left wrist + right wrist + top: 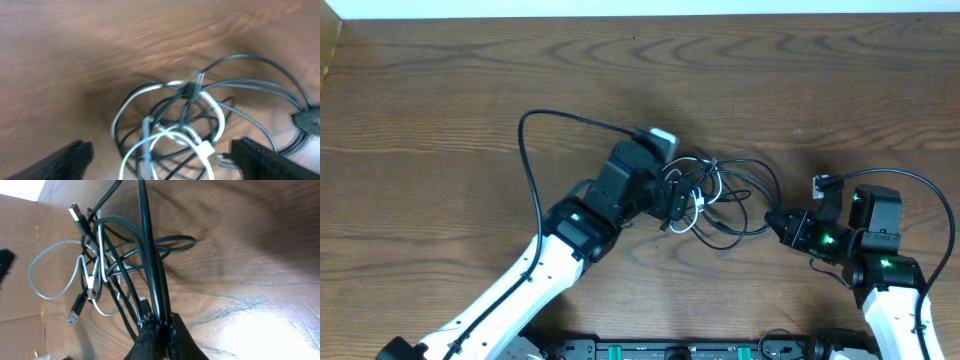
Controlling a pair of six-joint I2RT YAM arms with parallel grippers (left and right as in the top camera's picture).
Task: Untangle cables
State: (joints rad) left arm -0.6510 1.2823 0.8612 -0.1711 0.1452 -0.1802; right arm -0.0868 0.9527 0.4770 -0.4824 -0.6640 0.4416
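The cables (720, 195) lie in a tangled pile at the table's middle: black cords looped with a shorter white cord (200, 145). My left gripper (672, 200) hovers over the pile's left side with its fingers wide apart around the white loops (160, 160), holding nothing. My right gripper (782, 226) is at the pile's right edge, shut on a black cable (150, 255) that runs from its fingertips (160, 322) into the tangle. A USB plug (76, 212) and another plug (76, 311) stick out of the pile.
A thicker black arm cable (535, 150) arcs over the table to the left arm's wrist. Another arm cable (920, 190) loops by the right arm. Cardboard (20, 255) shows at the table's edge in the right wrist view.
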